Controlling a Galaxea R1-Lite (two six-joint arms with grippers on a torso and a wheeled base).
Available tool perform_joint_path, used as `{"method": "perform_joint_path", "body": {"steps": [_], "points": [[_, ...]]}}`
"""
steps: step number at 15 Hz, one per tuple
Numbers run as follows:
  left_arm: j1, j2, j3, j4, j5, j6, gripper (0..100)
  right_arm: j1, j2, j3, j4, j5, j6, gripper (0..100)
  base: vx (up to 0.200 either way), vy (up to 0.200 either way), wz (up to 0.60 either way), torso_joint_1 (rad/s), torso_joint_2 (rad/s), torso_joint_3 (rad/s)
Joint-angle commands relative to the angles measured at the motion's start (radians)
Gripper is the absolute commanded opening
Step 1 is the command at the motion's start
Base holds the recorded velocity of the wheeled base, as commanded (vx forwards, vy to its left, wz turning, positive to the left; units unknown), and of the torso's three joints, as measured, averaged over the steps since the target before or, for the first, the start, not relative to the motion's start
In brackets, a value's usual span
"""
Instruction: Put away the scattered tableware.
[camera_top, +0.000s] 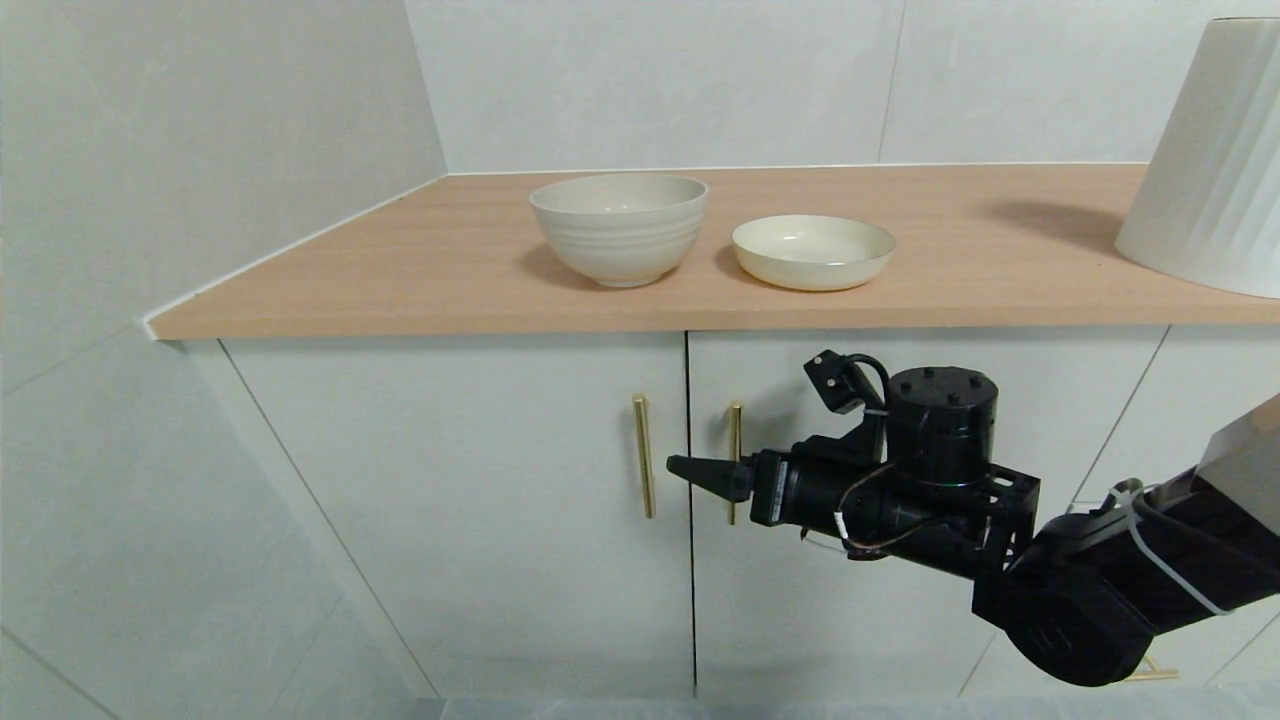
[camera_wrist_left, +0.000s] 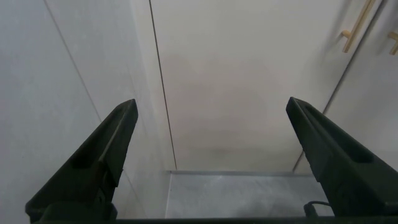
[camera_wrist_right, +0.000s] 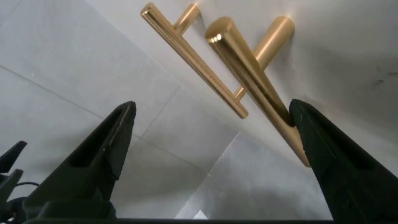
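Up on the counter (camera_top: 400, 285), the bowl (camera_top: 620, 228) sits above the released right end effector (camera_top: 703, 472).

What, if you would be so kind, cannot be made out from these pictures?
Cabinet interior: head view, hidden behind the closed doors.
White ribbed object: head view, cut off by the right edge; its kind is unclear.
Deep bowl: head view, its inside bottom hidden by its near wall.
Right door's handle: head view, middle covered by the right arm's jaws.
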Motion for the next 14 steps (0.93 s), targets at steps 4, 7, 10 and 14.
{"method": "perform_joint_path", "body": {"steps": [4, 7, 10, 14], "points": [[0.0, 0.0, 0.0, 0.0, 0.0, 0.0, 100, 0.001, -0.041, 0.022, -0.001, 0.036, 0.001, 100, 0.0, 0.0, 0.0, 0.0, 0.0, 0.0], [0.0, 0.0, 0.0, 0.0, 0.0, 0.0, 100, 0.0, -0.072, 0.056, 0.002, 0.096, 0.001, 100, 0.0, 0.0, 0.0, 0.0, 0.0, 0.0], [0.0, 0.0, 0.0, 0.0, 0.0, 0.0, 100, -0.005, -0.101, 0.088, 0.007, 0.177, 0.003, 100, 0.0, 0.0, 0.0, 0.0, 0.0, 0.0], [0.0, 0.0, 0.0, 0.0, 0.0, 0.0, 100, -0.011, -0.138, 0.117, 0.01, 0.247, 0.009, 100, 0.0, 0.0, 0.0, 0.0, 0.0, 0.0]]}}
